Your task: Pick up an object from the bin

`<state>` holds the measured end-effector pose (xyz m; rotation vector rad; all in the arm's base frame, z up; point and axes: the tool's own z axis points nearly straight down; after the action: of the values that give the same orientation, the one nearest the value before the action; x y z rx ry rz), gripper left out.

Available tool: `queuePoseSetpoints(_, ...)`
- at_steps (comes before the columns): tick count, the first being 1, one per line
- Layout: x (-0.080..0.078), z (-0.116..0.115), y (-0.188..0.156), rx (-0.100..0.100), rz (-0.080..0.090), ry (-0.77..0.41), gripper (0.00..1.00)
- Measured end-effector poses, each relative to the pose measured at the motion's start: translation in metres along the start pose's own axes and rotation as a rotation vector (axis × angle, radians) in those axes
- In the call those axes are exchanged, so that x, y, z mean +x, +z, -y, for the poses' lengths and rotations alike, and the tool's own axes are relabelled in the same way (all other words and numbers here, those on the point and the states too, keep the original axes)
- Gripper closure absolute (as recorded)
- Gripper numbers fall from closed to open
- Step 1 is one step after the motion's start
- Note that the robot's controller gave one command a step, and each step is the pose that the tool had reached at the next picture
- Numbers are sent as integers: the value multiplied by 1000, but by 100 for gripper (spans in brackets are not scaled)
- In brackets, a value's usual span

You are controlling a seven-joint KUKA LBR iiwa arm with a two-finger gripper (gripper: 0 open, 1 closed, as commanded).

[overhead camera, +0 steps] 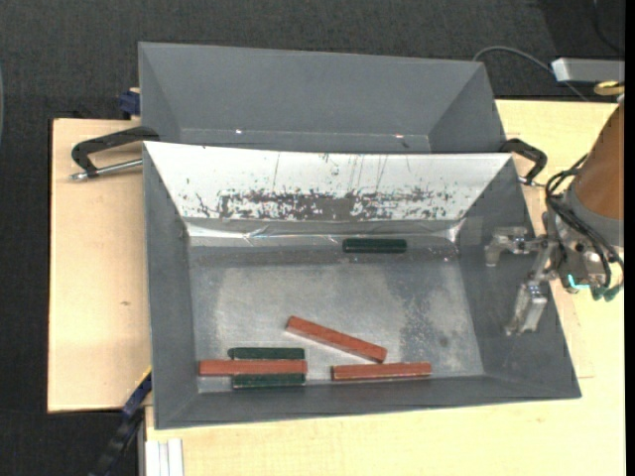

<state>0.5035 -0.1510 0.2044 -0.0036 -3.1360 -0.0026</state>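
Camera view | gripper (511, 284) spread open, empty, at bin (167, 315) right wall | red bar (382, 371), near edge: likely stiff, light; pinch across middle.

3 red bars (335, 338), 3 green bars (374, 247)

A: What lies loose in there?
B: Six flat bars. The lone green bar (374, 247) sits by itself at the far side.
A: And nearer?
B: The tilted red bar (335, 338) lies slantwise in the middle. The right red bar (381, 371) lies just in front of its right end. Near left, the left red bar (252, 367) lies between the back green bar (266, 353) and the front green bar (270, 382), close together.
A: Outside?
B: Dark carpet (298, 8), with a grey cable (516, 59) upper right.
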Motion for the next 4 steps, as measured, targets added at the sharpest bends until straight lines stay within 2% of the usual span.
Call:
queuePoseSetpoints(1, -2, -1, -4, 2, 8, -2, 0)
queuePoseSetpoints(2, 0, -4, 46, 4, 14, -27, 0)
queuePoseSetpoints(3, -1, -10, 97, 2, 7, -215, 0)
queuePoseSetpoints(4, 0, -44, 110, 2, 5, -357, 0)
